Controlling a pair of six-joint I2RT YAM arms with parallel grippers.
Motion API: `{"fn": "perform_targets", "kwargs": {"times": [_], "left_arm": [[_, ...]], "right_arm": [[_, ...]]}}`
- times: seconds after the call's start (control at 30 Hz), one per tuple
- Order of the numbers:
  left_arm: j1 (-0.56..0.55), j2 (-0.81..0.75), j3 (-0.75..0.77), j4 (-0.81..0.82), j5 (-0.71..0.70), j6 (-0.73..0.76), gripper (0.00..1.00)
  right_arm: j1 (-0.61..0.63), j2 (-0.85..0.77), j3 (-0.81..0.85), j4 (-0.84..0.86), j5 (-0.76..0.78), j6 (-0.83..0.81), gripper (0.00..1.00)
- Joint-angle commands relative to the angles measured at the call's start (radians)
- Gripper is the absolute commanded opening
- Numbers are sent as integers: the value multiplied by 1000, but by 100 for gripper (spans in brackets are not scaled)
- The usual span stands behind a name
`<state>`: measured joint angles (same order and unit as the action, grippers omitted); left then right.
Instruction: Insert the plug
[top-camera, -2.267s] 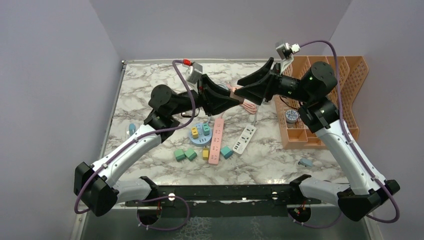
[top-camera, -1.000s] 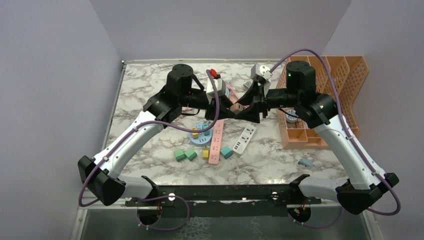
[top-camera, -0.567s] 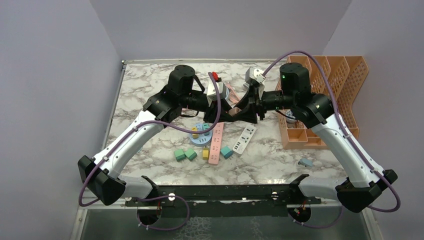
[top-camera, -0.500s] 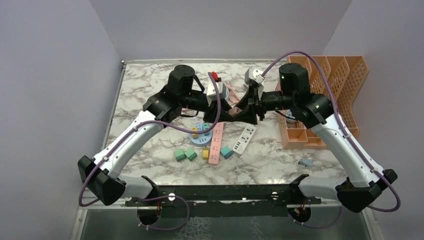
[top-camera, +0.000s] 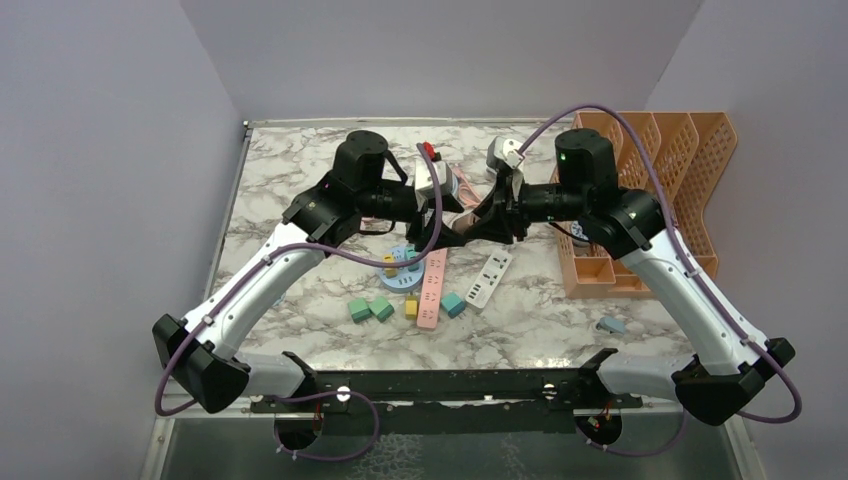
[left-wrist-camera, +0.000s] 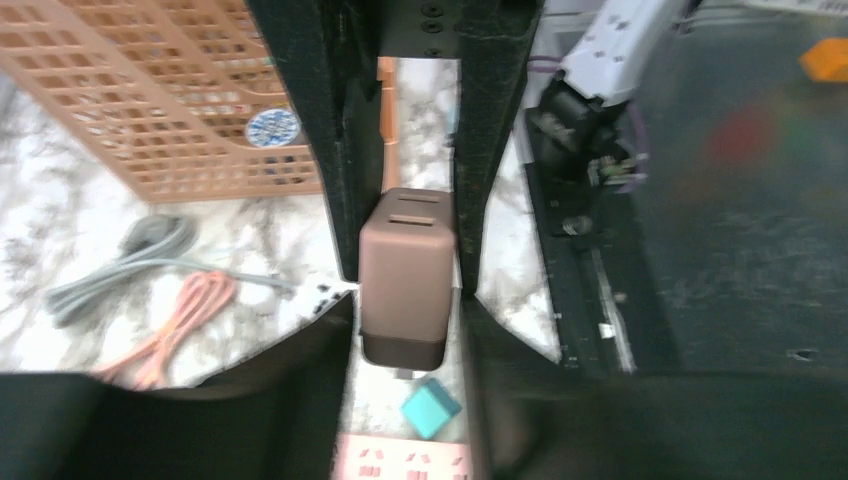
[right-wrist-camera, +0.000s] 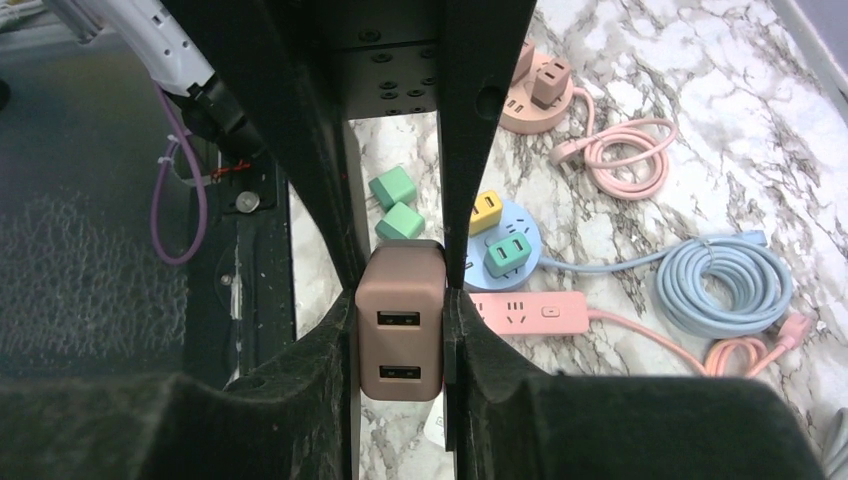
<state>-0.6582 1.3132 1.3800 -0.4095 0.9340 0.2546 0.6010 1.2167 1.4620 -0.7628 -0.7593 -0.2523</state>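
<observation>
A brown plug with two USB ports hangs in mid-air above the table's middle, where both grippers meet nose to nose. My right gripper is shut on it, both pads pressed against its sides. My left gripper stands open around the same plug, with thin gaps on either side. Its metal prongs point down toward the table. In the top view the two grippers meet and partly hide the plug. Below lie a pink power strip and a white power strip.
A blue round socket holds yellow and green plugs. Teal and green plug cubes lie near the pink strip. An orange rack stands at the right. Pink and blue cables coil at the back, by a pink round socket.
The right gripper has shut on the brown plug, and the left gripper, shut on it before, has opened. Both arms have come lower.
</observation>
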Motion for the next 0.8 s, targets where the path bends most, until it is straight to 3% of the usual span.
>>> {"fn": "perform_targets", "kwargs": {"times": [0.0,0.27,0.43,0.53,0.77], "left_arm": [[3,-57,-8,59,-199,-39,69],[4,-212,-265,314,-775,-218,79],[2,-298,-353,324,-1067,-371,82],[2,-339,-370,292,-1129,-468,82],[3,-404,-369,235,-1200,-622,82]], "right_arm": [[5,-21,-23,67,137,92,1],[5,-51,-236,353,485,478,1],[5,-27,-344,476,552,707,1],[5,57,-323,427,597,799,1],[74,183,-363,494,698,954,1]]}}
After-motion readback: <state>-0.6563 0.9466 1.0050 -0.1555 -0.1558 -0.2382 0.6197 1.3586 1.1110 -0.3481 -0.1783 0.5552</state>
